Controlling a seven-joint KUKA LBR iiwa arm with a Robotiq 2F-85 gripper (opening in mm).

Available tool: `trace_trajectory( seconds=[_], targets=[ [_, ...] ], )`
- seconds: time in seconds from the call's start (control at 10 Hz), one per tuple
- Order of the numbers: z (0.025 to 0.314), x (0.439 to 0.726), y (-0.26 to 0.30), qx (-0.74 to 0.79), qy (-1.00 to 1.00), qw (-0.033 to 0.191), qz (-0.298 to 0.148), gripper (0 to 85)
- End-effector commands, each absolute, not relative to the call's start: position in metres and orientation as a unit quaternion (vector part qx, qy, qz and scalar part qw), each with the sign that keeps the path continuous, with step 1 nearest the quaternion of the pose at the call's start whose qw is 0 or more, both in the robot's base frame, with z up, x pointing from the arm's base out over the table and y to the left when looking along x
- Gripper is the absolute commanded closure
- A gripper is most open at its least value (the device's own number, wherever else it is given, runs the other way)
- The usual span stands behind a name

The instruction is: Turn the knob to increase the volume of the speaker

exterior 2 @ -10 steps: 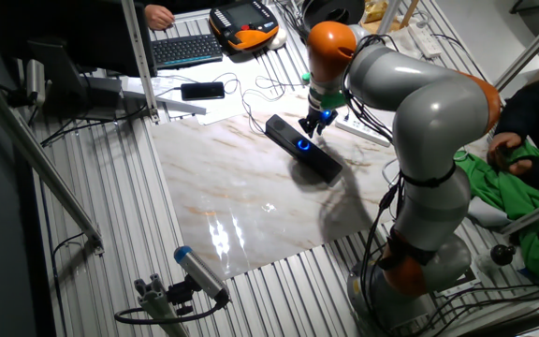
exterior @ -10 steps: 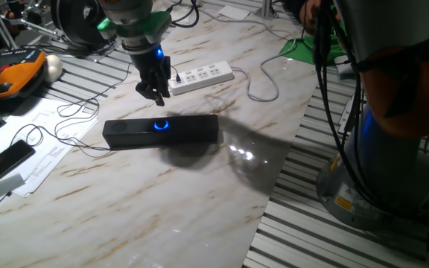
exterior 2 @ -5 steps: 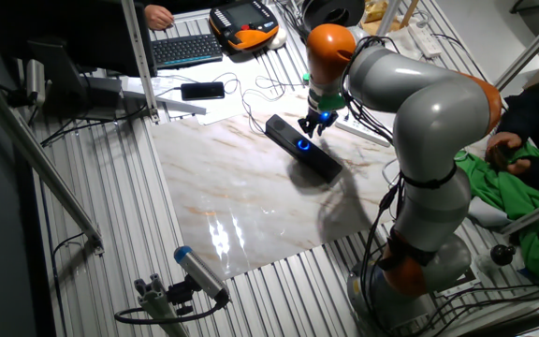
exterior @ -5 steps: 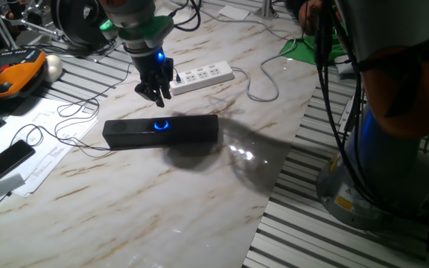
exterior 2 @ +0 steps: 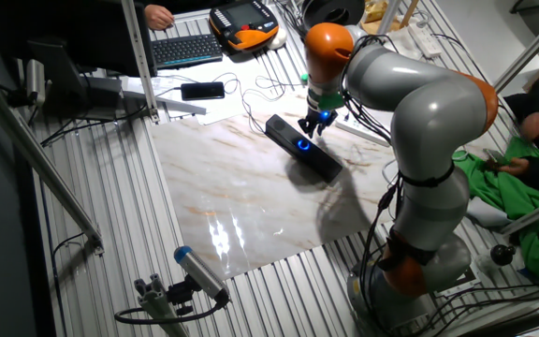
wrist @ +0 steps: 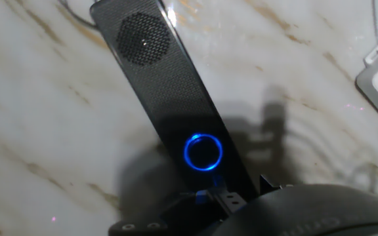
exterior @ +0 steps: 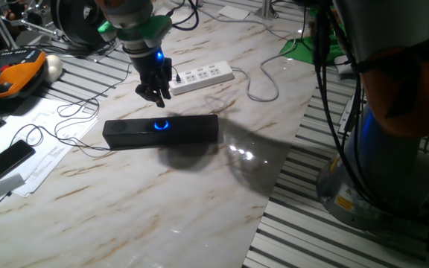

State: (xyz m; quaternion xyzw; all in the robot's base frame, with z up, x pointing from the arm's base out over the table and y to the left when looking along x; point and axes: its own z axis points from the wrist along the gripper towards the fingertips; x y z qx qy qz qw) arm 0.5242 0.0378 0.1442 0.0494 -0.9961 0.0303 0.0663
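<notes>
- Barely anything changes over the last second: your gripper [exterior: 155, 92] hangs above and slightly behind the speaker [exterior: 161, 130], shifting only a hair between the earlier fixed views and now
- The speaker has not moved on the marble table [exterior: 199, 186]; the knob [exterior: 160, 125] glows blue at mid-bar, same as before
- In the hand view the knob [wrist: 203, 152] sits just ahead of the fingertips, slightly right of centre, clear air in between, no contact
- Jaw state: fingers look close together in one fixed view, but I cannot tell the gap for sure; the hand view shows only the dark gripper body at the bottom edge
- Judgement: you are paused in the approach, turn not yet begun, volume unchanged
- Next move calls for centring the jaws over the ring, then dropping straight down
- White power strip [exterior: 202, 76] lies behind the jaws, out of the path
</notes>
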Motion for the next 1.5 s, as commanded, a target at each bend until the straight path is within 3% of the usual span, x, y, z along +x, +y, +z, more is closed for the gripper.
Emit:
trace_trajectory(
  seconds=[0.0,0.2,0.4,0.7,0.8,1.4],
  targets=[
    [0.1441,0.5242,0.0377,0.085,-0.994,0.065,0.031,51.0],
    [0.1441,0.5242,0.0377,0.089,-0.994,0.057,0.037,51.0],
    [0.1441,0.5242,0.0377,0.088,-0.995,0.034,0.039,51.0],
    [0.1441,0.5242,0.0377,0.110,-0.991,0.039,0.059,51.0],
    [0.1441,0.5242,0.0377,0.112,-0.992,0.032,0.050,51.0],
    [0.1425,0.5266,0.0406,0.144,-0.988,0.047,0.013,51.0]
  ],
)
